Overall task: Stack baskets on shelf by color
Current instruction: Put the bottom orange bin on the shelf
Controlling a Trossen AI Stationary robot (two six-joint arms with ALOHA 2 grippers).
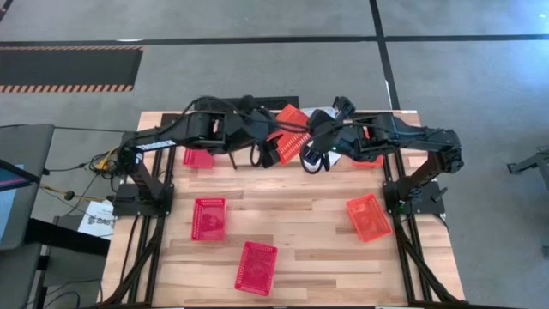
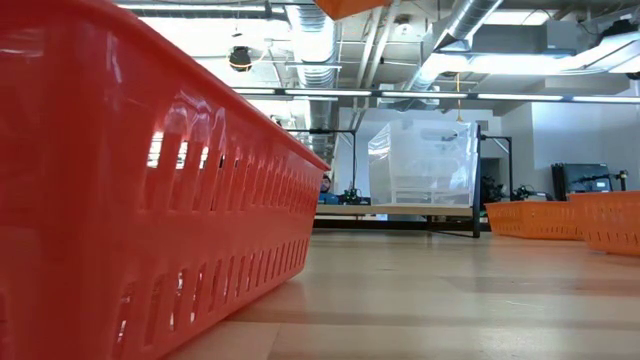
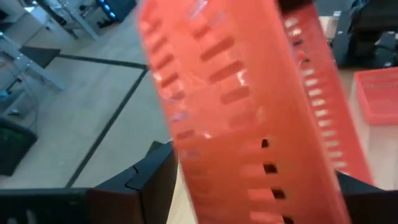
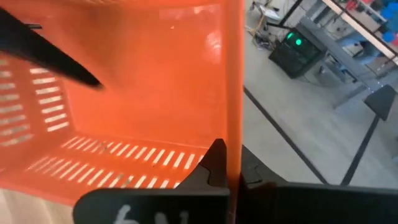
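Observation:
Both arms meet over the table's far middle at an orange basket (image 1: 292, 130), which is lifted and tilted. Its underside shows at the top of the low view (image 2: 350, 8). My right gripper (image 4: 229, 171) is shut on its rim. My left gripper (image 3: 261, 193) is open, with the basket's slotted wall (image 3: 249, 124) filling the gap between its fingers. Translucent clear baskets (image 2: 420, 165) stand at the far edge, behind the arms (image 1: 322, 114). The shelf's thin rods are mostly hidden under the arms. My right gripper pinches the orange basket's rim and side wall (image 4: 231, 124), one finger inside the basket and one outside. The basket is lifted clear of the table and tilted. My left gripper has the basket's wall between its spread fingers (image 3: 155, 180); whether they touch it, I cannot tell.
Red baskets lie on the table at the left (image 1: 199, 157), the left middle (image 1: 208, 218) and the near middle (image 1: 256, 267); the last fills the low view's left (image 2: 150, 200). One orange basket lies at the right (image 1: 369, 216); another shows under the right arm (image 1: 371, 160).

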